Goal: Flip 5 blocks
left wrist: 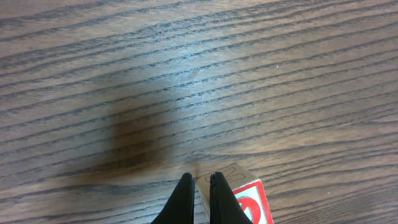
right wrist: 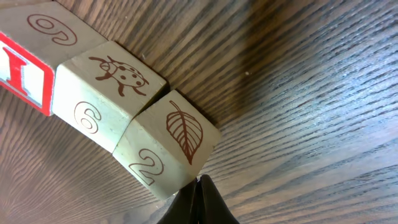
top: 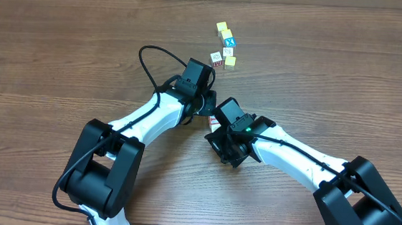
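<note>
Three pale blocks lie in a touching row in the right wrist view: one with a red-bordered letter face (right wrist: 28, 56), a ladybug block (right wrist: 106, 87) and a leaf block (right wrist: 168, 140). My right gripper (right wrist: 199, 182) is shut, its tip against the leaf block's lower corner. In the left wrist view my left gripper (left wrist: 199, 178) is shut and holds nothing. A red-bordered block (left wrist: 245, 196) sits just behind its right finger. From overhead both grippers meet mid-table, left gripper (top: 205, 107) and right gripper (top: 216, 121), and hide these blocks. Two more pale blocks (top: 216, 58) (top: 228, 51) lie farther back.
Beside the far blocks stand three yellow-topped cubes (top: 221, 27) (top: 229, 60) and a blue-topped cube (top: 227, 40). The wooden table (top: 61, 58) stretches bare to the left and right. Both arms cross the near middle.
</note>
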Available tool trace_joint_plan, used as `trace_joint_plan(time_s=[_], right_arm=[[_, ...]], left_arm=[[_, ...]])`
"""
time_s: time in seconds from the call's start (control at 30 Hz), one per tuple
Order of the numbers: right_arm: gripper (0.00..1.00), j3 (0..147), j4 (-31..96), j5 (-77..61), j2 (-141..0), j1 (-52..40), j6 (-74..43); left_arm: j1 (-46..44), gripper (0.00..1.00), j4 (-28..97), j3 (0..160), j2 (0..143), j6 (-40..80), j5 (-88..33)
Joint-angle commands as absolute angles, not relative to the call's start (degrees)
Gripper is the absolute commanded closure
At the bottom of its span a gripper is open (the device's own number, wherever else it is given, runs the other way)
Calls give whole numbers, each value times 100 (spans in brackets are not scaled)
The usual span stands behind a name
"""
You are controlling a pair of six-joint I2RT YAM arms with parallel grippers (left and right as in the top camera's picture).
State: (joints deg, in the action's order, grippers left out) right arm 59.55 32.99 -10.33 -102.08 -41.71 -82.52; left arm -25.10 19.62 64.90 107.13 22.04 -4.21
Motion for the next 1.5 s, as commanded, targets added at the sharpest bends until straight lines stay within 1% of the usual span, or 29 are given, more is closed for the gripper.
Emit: trace_joint_plan(time_s=[0.0,0.87,1.0,1.27,1.33,1.47], right_arm=[[96,6020,3175,-904,-10215,-4158,-8296],[96,6020,3175,-711,-10215,-4318,-8425],[90,6020,3181,-716,-10215,-4318,-8423],[91,6020,3240,-864,-10215,-4318,-8425],[95,6020,3293,-867,-10215,-4318,-8425],[96,6020,3380,-869,-10215,-4318,-8425]], left_arm=[[-2596,96,2027,6499,11052,2060,-709],[-2596,96,1859,6501,11153,2058,-707],[-2576,96,1879,6508,11153,2058,-707],[-2475,96,1949,6582,11153,2058,-709],[-2467,96,1946,6611,11153,2056,-707],[-2467,96,1944,6635,11153,2056,-703]])
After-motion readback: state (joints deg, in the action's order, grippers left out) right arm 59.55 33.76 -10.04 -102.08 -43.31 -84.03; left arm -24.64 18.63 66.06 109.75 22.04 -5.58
